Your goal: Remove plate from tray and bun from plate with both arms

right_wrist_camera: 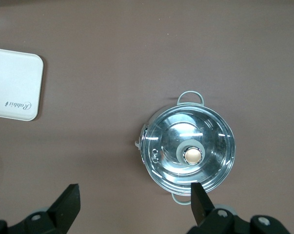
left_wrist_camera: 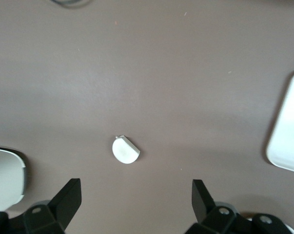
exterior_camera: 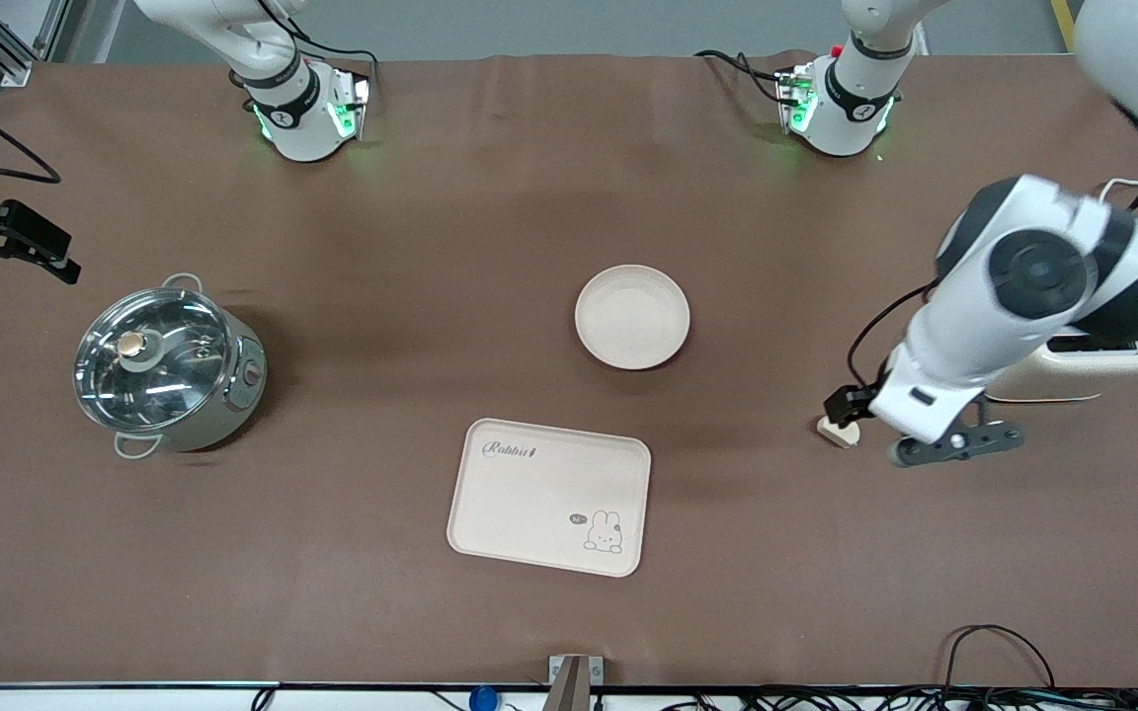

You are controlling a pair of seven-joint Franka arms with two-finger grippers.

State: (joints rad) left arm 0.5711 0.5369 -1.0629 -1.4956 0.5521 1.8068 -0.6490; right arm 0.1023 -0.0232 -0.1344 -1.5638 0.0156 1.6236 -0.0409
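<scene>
1. Brown cloth is covering the whole table (exterior_camera: 431, 197), and we are working over it with both arms.
2. We are seeing the bun (left_wrist_camera: 125, 150) lying on the cloth toward the left arm's end of the table, well apart from the plate (exterior_camera: 632, 317).
3. Our left gripper (left_wrist_camera: 136, 195) is hanging over the bun with its fingers spread wide and holding nothing; a cream appliance (exterior_camera: 1083, 370) is sitting just beside it.
4. We are finding the plate bare near the table's middle, farther from the front camera than the rabbit tray (exterior_camera: 549, 496).
5. Our right gripper (right_wrist_camera: 135, 200) is waiting released over the lidded steel pot (right_wrist_camera: 188, 152) at the right arm's end.
</scene>
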